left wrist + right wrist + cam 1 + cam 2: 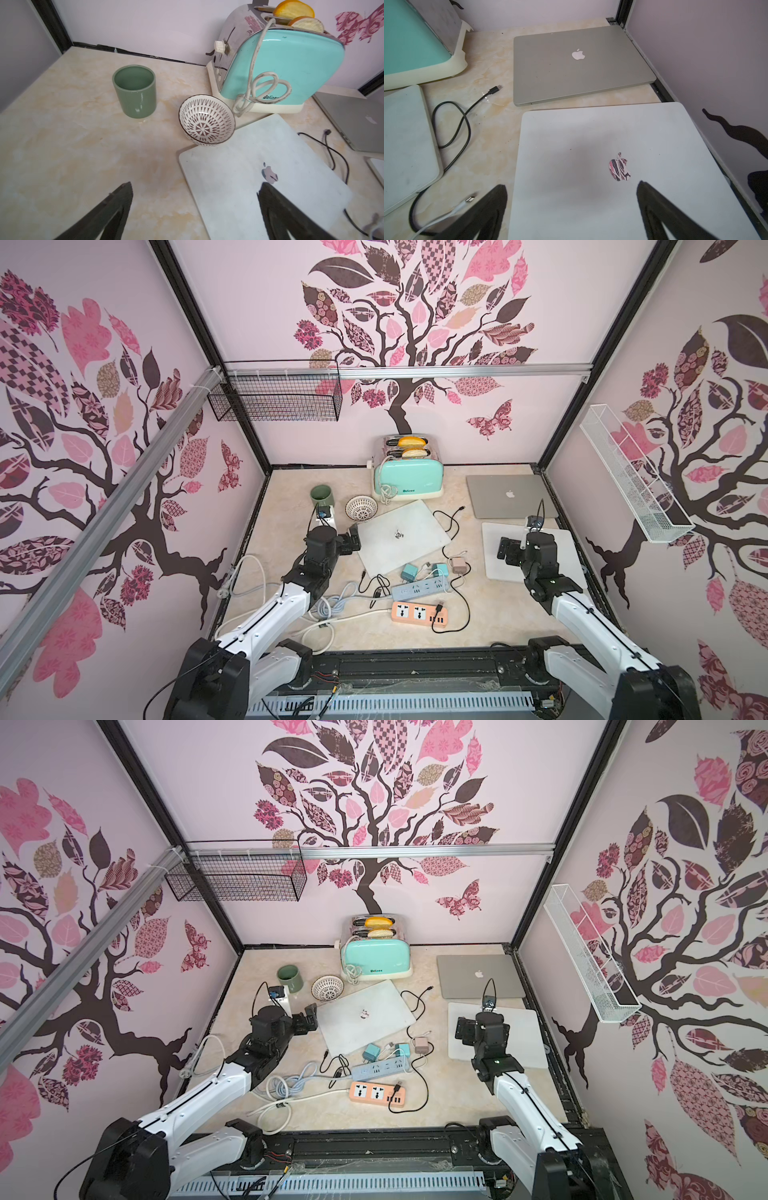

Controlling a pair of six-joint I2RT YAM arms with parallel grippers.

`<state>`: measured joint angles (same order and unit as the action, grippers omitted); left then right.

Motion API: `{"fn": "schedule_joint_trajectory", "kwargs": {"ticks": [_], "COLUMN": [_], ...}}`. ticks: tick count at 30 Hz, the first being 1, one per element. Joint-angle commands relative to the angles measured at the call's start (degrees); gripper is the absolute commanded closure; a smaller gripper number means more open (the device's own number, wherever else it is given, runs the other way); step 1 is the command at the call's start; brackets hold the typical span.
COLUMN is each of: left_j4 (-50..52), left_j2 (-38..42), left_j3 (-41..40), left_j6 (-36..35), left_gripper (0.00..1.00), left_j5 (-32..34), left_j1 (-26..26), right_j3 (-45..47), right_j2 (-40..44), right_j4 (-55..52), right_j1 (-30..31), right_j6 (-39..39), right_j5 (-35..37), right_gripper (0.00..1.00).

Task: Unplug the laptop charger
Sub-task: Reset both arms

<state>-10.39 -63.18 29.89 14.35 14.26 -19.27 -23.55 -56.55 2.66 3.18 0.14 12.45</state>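
Observation:
Three small charger bricks, two teal (409, 571) (439, 571) and one beige-pink (458, 564), sit along the far edge of a grey power strip (419, 589); I cannot tell which are plugged in. A black cable (451, 526) runs from the orange power strip (417, 612) to a loose plug end (496, 89) on the table. My left gripper (353, 537) (195, 187) hangs open over the left edge of the tilted white laptop (259, 176). My right gripper (508, 549) (572, 185) hangs open over the right white laptop (623, 135). Neither holds anything.
A silver laptop (509, 493) lies at the back right. A teal toaster (409, 477) with bread, a patterned bowl (361, 508) and a green cup (322, 495) stand at the back. Coiled grey and white cables (328, 605) lie front left. A loose white cable end (470, 200) lies between the laptops.

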Motion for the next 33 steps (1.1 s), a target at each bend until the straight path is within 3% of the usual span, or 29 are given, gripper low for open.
{"fn": "schedule_joint_trajectory", "kwargs": {"ticks": [1, 4, 7, 10, 14, 16, 18, 20, 25, 31, 33], "left_j4": [-6.1, -6.37, -5.57, -9.51, -16.31, -20.22, -25.68, -23.54, -37.73, -37.46, -37.69], "left_j2": [0.65, 0.75, -2.89, -7.58, -14.17, -16.77, -19.25, -21.51, -25.89, -25.95, -25.91], "left_j3": [-2.99, -4.28, -1.95, -1.49, -3.97, -3.64, -3.37, -1.58, -7.24, -7.11, -7.18], "left_j6": [-6.98, -8.67, -9.78, -11.38, -6.75, -4.92, -5.49, -7.3, -12.8, -12.79, -12.75], "left_gripper": [0.02, 0.02, 0.02, 0.02, 0.02, 0.02, 0.02, 0.02, 0.02, 0.02, 0.02], "left_j5": [0.06, -1.14, -1.05, -1.36, -2.66, -4.62, -6.01, -9.2, -11.77, -11.11, -11.1], "left_j1": [5.07, 10.65, 13.46, 14.57, 22.22, 24.97, 24.98, 24.72, 21.09, 20.96, 20.94], "right_j3": [2.01, 2.12, 1.74, -1.3, -8.92, -9.42, -8.17, -6.35, -3.74, -4.41, -2.0], "right_j2": [-3.66, -10.18, -15.44, -22.4, -26.88, -27.28, -26.31, -25.22, -23.55, -22.46, -24.24], "right_j4": [16.88, 22.12, 29.11, 31.33, 21.25, 20.63, 22.28, 24.95, 28.37, 27.9, 34.71], "right_j1": [-2.59, -2.65, -2.64, -2.63, -2.61, -2.72, -2.64, -2.7, -2.55, -3.16, -3.11], "right_j6": [-1.56, 0.31, 0.1, 0.03, -5.53, -4.92, -4.68, -3.52, -2.38, -4.21, -3.36], "right_j5": [-7.36, -10.07, -18.91, -15.74, -23.02, -20.97, -19.75, -17.66, -16.65, -13.24, -14.74], "right_gripper": [0.01, 0.0, 0.01, 0.01, 0.0, 0.0, 0.0, 0.01, 0.0, 0.01, 0.01]}}
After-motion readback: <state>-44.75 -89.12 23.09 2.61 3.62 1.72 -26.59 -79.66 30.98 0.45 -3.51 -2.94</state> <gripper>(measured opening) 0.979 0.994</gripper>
